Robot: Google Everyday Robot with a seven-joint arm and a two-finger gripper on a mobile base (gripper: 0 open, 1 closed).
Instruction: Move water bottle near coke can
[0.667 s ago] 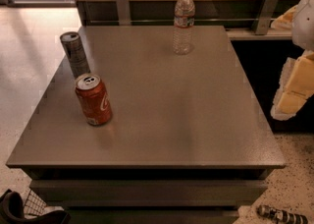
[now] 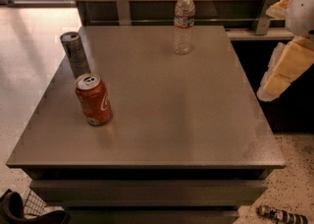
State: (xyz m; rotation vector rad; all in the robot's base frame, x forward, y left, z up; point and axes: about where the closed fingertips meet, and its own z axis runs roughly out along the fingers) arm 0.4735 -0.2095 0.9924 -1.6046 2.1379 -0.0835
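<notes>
The water bottle (image 2: 183,22), clear and ribbed with a white cap, stands upright at the far edge of the grey table (image 2: 171,120). The coke can (image 2: 93,99), red-orange with white script and a silver top, stands near the table's left side, well apart from the bottle. White and yellow-lit parts of my arm (image 2: 288,66) show at the right edge, beside the table and away from both things. My gripper itself is in view there.
A slim dark grey can (image 2: 75,53) stands just behind the coke can near the left edge. A wooden wall with metal brackets (image 2: 122,4) runs behind the table. A dark object (image 2: 17,209) lies on the floor at bottom left and a small striped one (image 2: 282,214) at bottom right.
The arm parts at the right edge have shifted slightly upward. The bottle and both cans have not moved.
</notes>
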